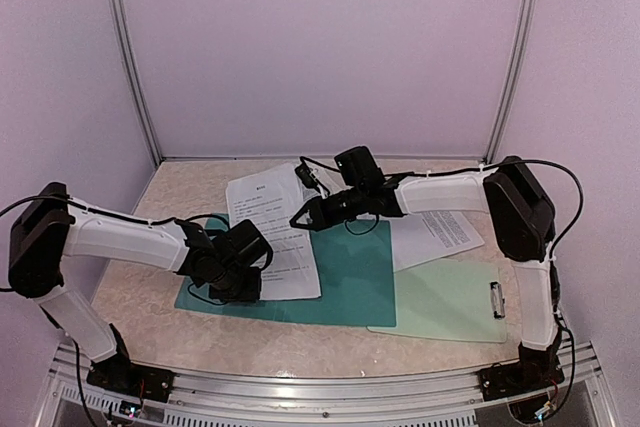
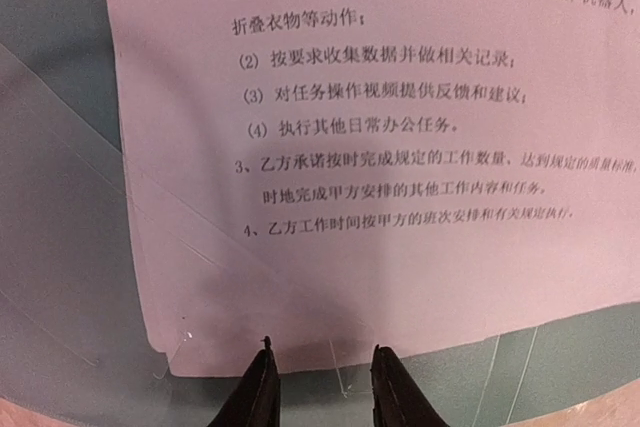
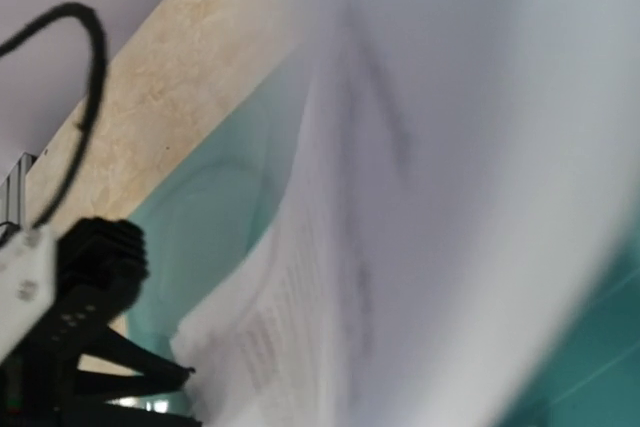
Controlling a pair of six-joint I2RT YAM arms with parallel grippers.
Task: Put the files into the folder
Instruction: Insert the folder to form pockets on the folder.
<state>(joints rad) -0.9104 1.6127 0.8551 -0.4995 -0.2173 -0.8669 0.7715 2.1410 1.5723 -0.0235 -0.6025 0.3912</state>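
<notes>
The dark teal folder (image 1: 345, 277) lies flat at the table's middle. One printed white sheet (image 1: 268, 232) lies over the folder's left part. My left gripper (image 1: 238, 287) hangs over that sheet's near edge. In the left wrist view it (image 2: 320, 377) is open and empty, with the sheet (image 2: 400, 147) and the folder (image 2: 50, 97) beneath. My right gripper (image 1: 297, 218) points left at the sheet's right edge. In the right wrist view its fingers (image 3: 170, 379) are out of sight, with a blurred, raised sheet (image 3: 400, 197) above the folder (image 3: 200, 217). More sheets (image 1: 438, 232) lie to the right.
A pale mint clipboard (image 1: 445, 299) with a metal clip (image 1: 497, 299) lies at the near right, touching the folder's right edge. Metal frame posts (image 1: 130, 57) stand at the back corners. A rail (image 1: 330, 387) runs along the near table edge.
</notes>
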